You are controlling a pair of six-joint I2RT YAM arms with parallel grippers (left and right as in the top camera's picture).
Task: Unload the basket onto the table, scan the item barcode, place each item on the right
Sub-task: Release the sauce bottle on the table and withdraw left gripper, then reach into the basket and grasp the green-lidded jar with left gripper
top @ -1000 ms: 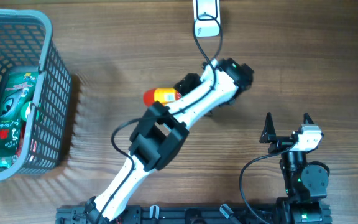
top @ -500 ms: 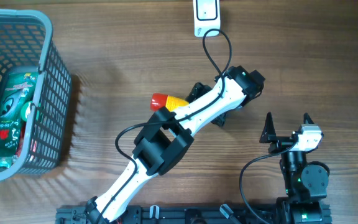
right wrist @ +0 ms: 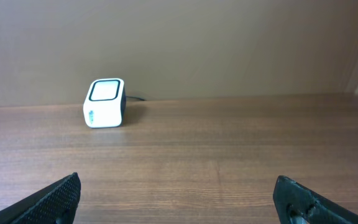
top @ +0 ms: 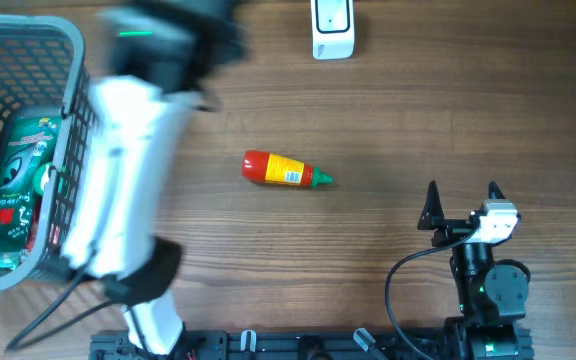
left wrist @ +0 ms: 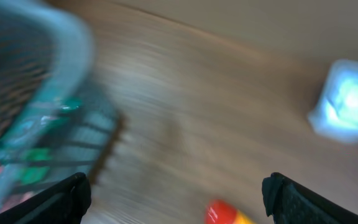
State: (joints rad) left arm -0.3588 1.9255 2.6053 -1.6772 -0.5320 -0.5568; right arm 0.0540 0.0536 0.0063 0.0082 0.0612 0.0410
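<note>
From overhead we are seeing the red-and-yellow bottle [top: 286, 171] lying on its side on the bare counter [top: 418, 110], about midway across. Its red base is pointing toward the basket [top: 18, 277] and its green cap toward the right hand [top: 462, 203], with nothing touching it. The left wrist view is catching only the bottle's red end at its lower edge, heavily blurred. The right wrist view is giving us the scanner [top: 332, 30] sharply, standing at the counter's far edge with its white window on top. Overhead, the left arm [top: 128, 160] is showing as a blurred streak beside the basket, hiding part of its right wall. The left hand [left wrist: 176, 200] is gaping wide, gripping nothing. The right hand is likewise spread wide and empty, well apart from the bottle. A green packet [top: 23, 165] is lying inside the basket.
</note>
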